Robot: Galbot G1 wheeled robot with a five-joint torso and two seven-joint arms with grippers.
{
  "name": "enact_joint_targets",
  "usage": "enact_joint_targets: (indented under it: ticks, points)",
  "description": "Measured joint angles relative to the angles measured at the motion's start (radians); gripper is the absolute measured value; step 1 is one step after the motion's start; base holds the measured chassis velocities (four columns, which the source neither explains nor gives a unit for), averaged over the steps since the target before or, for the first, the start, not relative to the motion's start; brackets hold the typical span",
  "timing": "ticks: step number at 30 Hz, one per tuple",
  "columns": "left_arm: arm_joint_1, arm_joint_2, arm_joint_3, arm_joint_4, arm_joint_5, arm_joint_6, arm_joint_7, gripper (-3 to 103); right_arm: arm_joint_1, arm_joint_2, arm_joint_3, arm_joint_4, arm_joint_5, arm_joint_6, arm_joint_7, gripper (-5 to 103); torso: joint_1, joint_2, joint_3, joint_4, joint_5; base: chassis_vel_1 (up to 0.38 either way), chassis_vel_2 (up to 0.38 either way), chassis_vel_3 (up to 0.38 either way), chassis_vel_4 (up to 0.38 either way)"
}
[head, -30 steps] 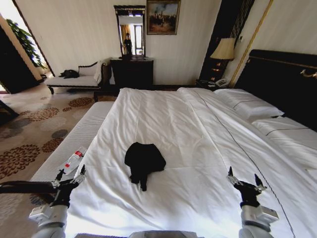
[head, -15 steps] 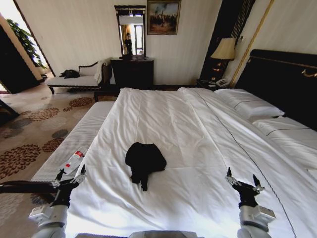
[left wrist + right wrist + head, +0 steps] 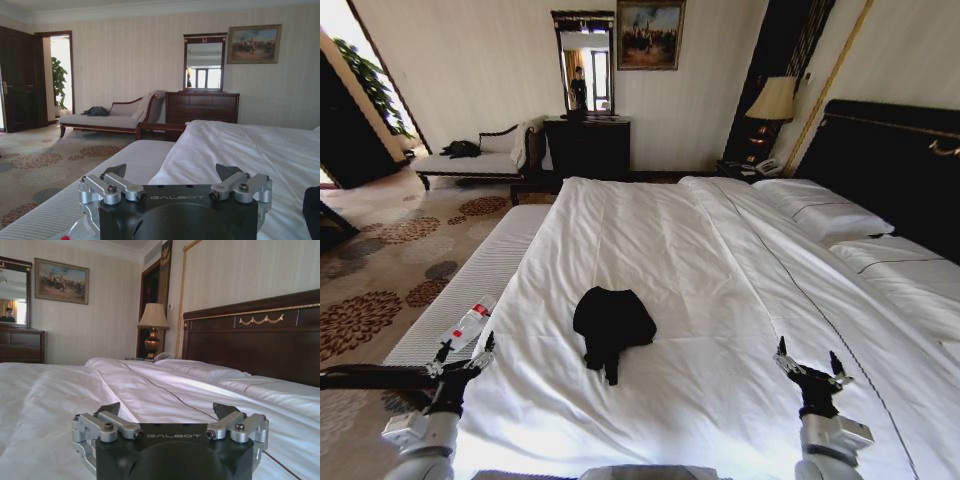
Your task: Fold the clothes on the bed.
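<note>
While bunched in a dark heap, clothes (image 3: pixel 612 325) lying on the white bed (image 3: pixel 720 300), about midway between the two grippers, same spot as a second ago. Left gripper (image 3: pixel 461 357) up by the bed's near left edge, fingers apart, unmoved. Right gripper (image 3: pixel 810 366) near the right, fingers apart too, sunk a tiny bit lower than before.

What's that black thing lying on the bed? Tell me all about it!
It is a black garment, soft-looking cloth, crumpled into a rounded heap with a narrow strip trailing toward the robot. It lies on the white duvet of the bed, near the front edge, between the two open tools. Nothing else touches it.
</note>
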Motion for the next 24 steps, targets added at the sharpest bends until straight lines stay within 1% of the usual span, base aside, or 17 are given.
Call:
enact_joint_targets:
  ticks: [8,10,12,13,16,17,18,19,20,21,22,24]
  points:
    - [-0.009,0.011,0.01,0.002,0.005,0.01,0.0,100,-0.001,0.008,-0.009,-0.001,-0.01,-0.006,0.0,100,0.0,0.0,0.0,0.0,0.0,0.0,0.0,0.0,0.0]
    - [-0.017,0.022,0.023,0.004,0.005,0.021,0.0,100,-0.002,0.008,-0.012,-0.002,-0.01,-0.006,0.0,100,0.0,0.0,0.0,0.0001,0.0,0.0,0.0,0.0,0.0]
    - [-0.037,0.047,0.043,0.009,0.004,0.04,0.0,100,-0.004,0.006,-0.014,-0.002,-0.009,-0.006,0.0,100,0.0,0.0,0.0,0.0003,-0.0001,0.0,0.0,0.0,0.0]
    - [-0.037,0.047,0.043,0.009,0.004,0.04,0.0,100,-0.004,0.006,-0.014,-0.002,-0.009,-0.006,0.0,100,0.0,0.0,0.0,0.0003,-0.0001,0.0,0.0,0.0,0.0]
    - [-0.095,0.107,0.07,0.022,-0.011,0.102,-0.005,100,0.003,-0.01,-0.023,-0.001,-0.002,-0.013,0.0,100,0.0,0.0,0.0,-0.0004,-0.0002,0.0,0.0,0.0,0.0]
    - [-0.128,0.135,0.08,0.033,-0.021,0.133,-0.006,100,0.009,-0.02,-0.028,-0.001,0.0,-0.018,0.001,100,0.0,0.0,0.0,0.0005,-0.0001,0.0,0.0,0.0,0.0]
    - [-0.128,0.135,0.08,0.033,-0.021,0.133,-0.006,100,0.009,-0.02,-0.028,-0.001,0.0,-0.018,0.001,100,0.0,0.0,0.0,0.0005,-0.0001,0.0,0.0,0.0,0.0]
    - [-0.166,0.164,0.097,0.044,-0.036,0.165,-0.006,100,0.01,-0.024,-0.029,-0.001,0.002,-0.02,0.001,100,0.0,0.0,0.0,0.0004,-0.0001,0.0,0.0,0.0,0.0]
    - [-0.183,0.176,0.106,0.048,-0.043,0.178,-0.007,100,0.01,-0.024,-0.029,-0.001,0.003,-0.021,0.002,100,0.0,0.0,0.0,0.0003,0.0,0.0,0.0,0.0,0.0]
    - [-0.229,0.211,0.136,0.065,-0.071,0.211,-0.012,100,0.008,-0.024,-0.028,0.001,0.007,-0.022,0.003,100,0.0,0.0,0.0,0.0,-0.0002,0.0,0.0,0.0,0.0]
    - [-0.229,0.211,0.136,0.065,-0.071,0.211,-0.012,100,0.008,-0.024,-0.028,0.001,0.007,-0.022,0.003,100,0.0,0.0,0.0,0.0,-0.0002,0.0,0.0,0.0,0.0]
    - [-0.306,0.266,0.197,0.098,-0.121,0.249,-0.03,100,0.003,-0.021,-0.023,0.002,0.01,-0.022,0.005,100,0.0,0.0,0.0,0.0,-0.0002,0.0,0.0,0.0,0.0]
